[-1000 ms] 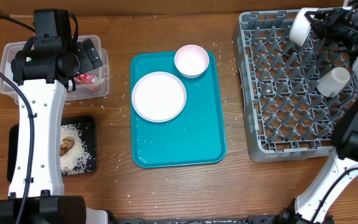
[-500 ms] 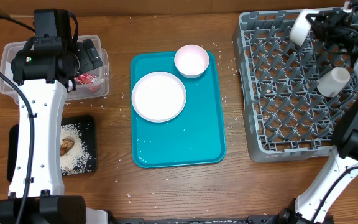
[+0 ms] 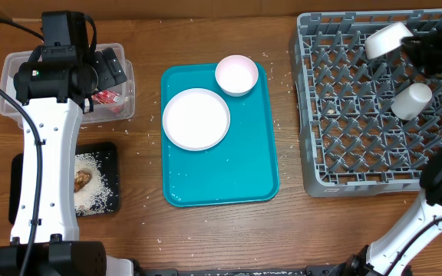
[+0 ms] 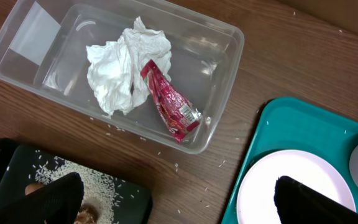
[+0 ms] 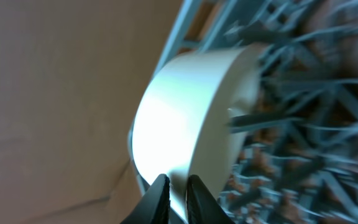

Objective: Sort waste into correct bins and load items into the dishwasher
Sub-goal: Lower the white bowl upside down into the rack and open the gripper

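At the far left the clear tub (image 3: 10,84) sat on the counter (image 3: 144,222). From above, the left arm (image 3: 48,138) hid most of its contents. The left wrist camera looked straight in: a crumpled napkin (image 4: 120,68) lay against a red wrapper (image 4: 169,102) on the tub's floor. That view also showed the left fingers (image 4: 55,196) spread wide, holding nothing.

Just in front of the tub lay the black tray (image 3: 106,153), with a brown lump (image 3: 81,179) resting in its scatter of rice. On the teal tray (image 3: 244,153) in the middle, the white plate (image 3: 196,119) lay close beside the pink bowl (image 3: 237,74).

To the right stood the grey dish rack (image 3: 359,115), with a white cup (image 3: 411,100) lying among its pegs. From overhead a small pale bowl (image 3: 388,40) was tilted on edge over the rack's far side. The blurred right wrist picture showed the right fingers (image 5: 160,196) nearly together, pinching its rim.
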Controlling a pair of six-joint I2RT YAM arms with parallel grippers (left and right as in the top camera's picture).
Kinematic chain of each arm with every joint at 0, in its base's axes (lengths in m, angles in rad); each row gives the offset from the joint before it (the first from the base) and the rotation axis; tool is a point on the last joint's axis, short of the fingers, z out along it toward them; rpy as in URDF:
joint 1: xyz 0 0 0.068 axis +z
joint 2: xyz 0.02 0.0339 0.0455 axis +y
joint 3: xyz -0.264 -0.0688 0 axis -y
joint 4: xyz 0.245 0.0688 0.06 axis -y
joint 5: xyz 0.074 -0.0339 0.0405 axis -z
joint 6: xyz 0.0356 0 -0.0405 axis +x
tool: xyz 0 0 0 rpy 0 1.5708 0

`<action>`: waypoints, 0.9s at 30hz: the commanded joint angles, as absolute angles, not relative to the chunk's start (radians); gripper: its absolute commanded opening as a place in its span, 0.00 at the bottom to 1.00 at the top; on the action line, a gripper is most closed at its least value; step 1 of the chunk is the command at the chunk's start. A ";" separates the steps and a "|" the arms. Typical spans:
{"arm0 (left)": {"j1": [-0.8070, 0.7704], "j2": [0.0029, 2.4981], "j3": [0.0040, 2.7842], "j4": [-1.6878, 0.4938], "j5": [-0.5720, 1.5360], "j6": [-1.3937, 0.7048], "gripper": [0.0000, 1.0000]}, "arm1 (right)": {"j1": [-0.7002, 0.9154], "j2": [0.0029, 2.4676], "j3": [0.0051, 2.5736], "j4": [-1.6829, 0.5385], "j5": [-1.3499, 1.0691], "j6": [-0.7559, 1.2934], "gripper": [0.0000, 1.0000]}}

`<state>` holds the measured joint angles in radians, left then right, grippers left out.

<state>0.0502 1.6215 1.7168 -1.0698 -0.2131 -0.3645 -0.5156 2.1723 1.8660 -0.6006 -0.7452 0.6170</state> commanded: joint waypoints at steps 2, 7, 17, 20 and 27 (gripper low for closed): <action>0.050 1.617 1.731 -1.070 -0.209 -0.374 1.00 | -0.575 2.069 1.868 -0.652 -0.628 0.565 0.14; 0.050 1.617 1.731 -1.070 -0.209 -0.374 1.00 | -0.578 1.997 1.868 -0.760 -0.445 0.502 0.14; 0.050 1.617 1.731 -1.070 -0.210 -0.374 1.00 | -0.476 1.876 1.868 -0.789 -0.261 0.407 0.21; 0.050 1.617 1.731 -1.070 -0.210 -0.374 1.00 | -0.389 1.884 1.868 -0.777 -0.128 0.329 0.13; 0.050 1.617 1.731 -1.070 -0.209 -0.374 1.00 | -0.218 1.967 1.868 -0.645 0.113 0.204 0.04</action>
